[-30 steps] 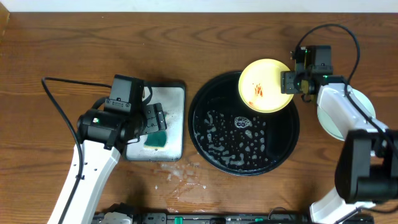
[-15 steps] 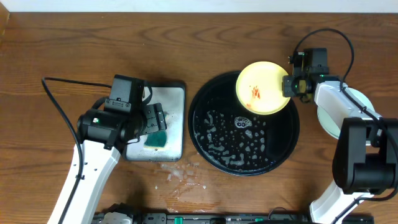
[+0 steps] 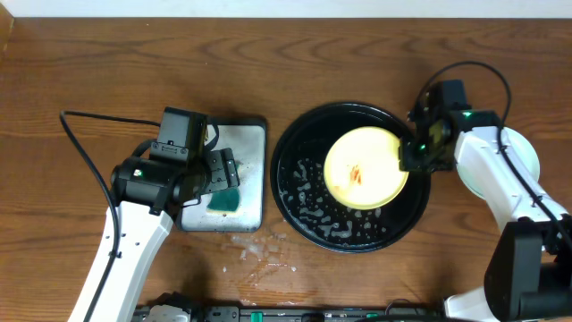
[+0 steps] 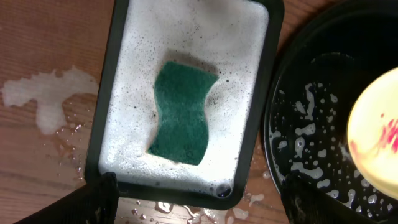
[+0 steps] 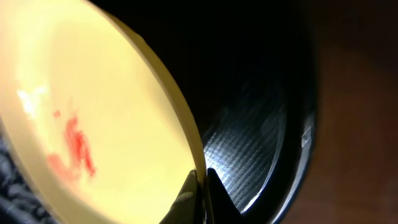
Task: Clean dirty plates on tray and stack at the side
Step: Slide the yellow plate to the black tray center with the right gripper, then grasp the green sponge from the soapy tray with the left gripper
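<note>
Above the middle of the black tray [image 3: 299,148] is a yellow plate [image 3: 357,183] with a red-orange smear, tilted. My right gripper [image 3: 409,157] is shut on its right rim. In the right wrist view the fingertips pinch the plate [image 5: 93,112] edge, and the right gripper [image 5: 200,190] has the glossy tray [image 5: 255,143] behind it. A pale mint-green plate [image 3: 530,159] lies on the table at the right, mostly under my right arm. My left gripper [image 3: 220,175] hangs open over the green sponge [image 4: 183,112], touching nothing.
The sponge lies in a grey rectangular tray [image 3: 246,143] left of the black tray. Soapy water is spilled on the wood [image 3: 259,250] in front of it. Foam flecks dot the black tray floor [image 4: 305,143].
My right gripper has shut on the yellow plate's rim and carried it from the tray's far right edge down-left to over the tray's middle. The left arm has not moved.
</note>
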Controlling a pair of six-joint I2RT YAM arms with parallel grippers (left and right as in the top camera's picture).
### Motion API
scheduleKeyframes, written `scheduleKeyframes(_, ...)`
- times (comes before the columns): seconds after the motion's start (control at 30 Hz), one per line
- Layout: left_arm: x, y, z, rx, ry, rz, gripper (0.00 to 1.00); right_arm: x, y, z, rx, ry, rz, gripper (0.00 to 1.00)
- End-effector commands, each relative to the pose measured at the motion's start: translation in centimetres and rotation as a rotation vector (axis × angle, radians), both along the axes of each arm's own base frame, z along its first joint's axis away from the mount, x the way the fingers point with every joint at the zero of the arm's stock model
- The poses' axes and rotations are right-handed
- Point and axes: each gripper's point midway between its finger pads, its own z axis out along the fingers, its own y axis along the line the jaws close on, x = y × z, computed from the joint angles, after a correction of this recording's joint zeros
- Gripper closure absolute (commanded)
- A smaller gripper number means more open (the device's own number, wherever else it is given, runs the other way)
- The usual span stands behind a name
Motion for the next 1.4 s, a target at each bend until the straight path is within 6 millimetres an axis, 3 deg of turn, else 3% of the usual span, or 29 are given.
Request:
scheduleKeyframes(0.0,-0.1,0.1,0.1,-0.003,0.001,-0.002,0.16,-2.0,1.7,-1.3,0.032,0.081,-0.089,0.99)
scheduleKeyframes(0.23,-0.1,0.1,0.1,-0.003,0.001,-0.002,0.16,-3.4,3.1,-4.4,0.037,0.084,-0.125,0.96)
scheduleKeyframes(0.3,-0.1,0.1,0.1,-0.003,0.001,-0.002,0.16,-3.1,3.1,-4.2,0.031,0.066,-0.091,0.70)
scheduleKeyframes(0.43,0.2,0.0,0.2,-0.006,-0.009,0.000,0.16,-2.6,4.1,-1.9,0.076,0.007,0.042,0.63)
scheduleKeyframes(0.6,-0.1,-0.4,-0.2,-0.034,0.016,0.008,0.16,-3.1,5.5,3.0,0.158,-0.129,0.178,0.62)
scheduleKeyframes(0.77,-0.6,0.0,-4.0,0.012,0.110,0.013,0.17,-4.5,5.6,6.8,0.170,-0.228,0.218,0.60)
scheduleKeyframes(0.9,0.2,1.8,-8.0,0.131,0.159,0.048,0.26,-5.2,5.5,8.6,0.177,-0.278,0.224,0.60)
scheduleKeyframes(1.0,1.3,2.5,-10.6,0.196,0.190,0.054,0.36,-5.7,5.5,8.8,0.180,-0.267,0.215,0.60)
scheduleKeyframes(1.1,2.2,1.9,-13.1,0.190,0.231,0.033,0.43,-6.1,5.4,8.6,0.177,-0.247,0.214,0.60)
scheduleKeyframes(1.23,2.0,1.0,-16.5,0.163,0.319,0.014,0.61,-6.3,5.4,8.5,0.180,-0.241,0.215,0.61)
scheduleKeyframes(1.37,1.7,1.1,-18.0,0.172,0.363,0.011,0.70,-6.3,5.4,8.5,0.179,-0.238,0.214,0.62)
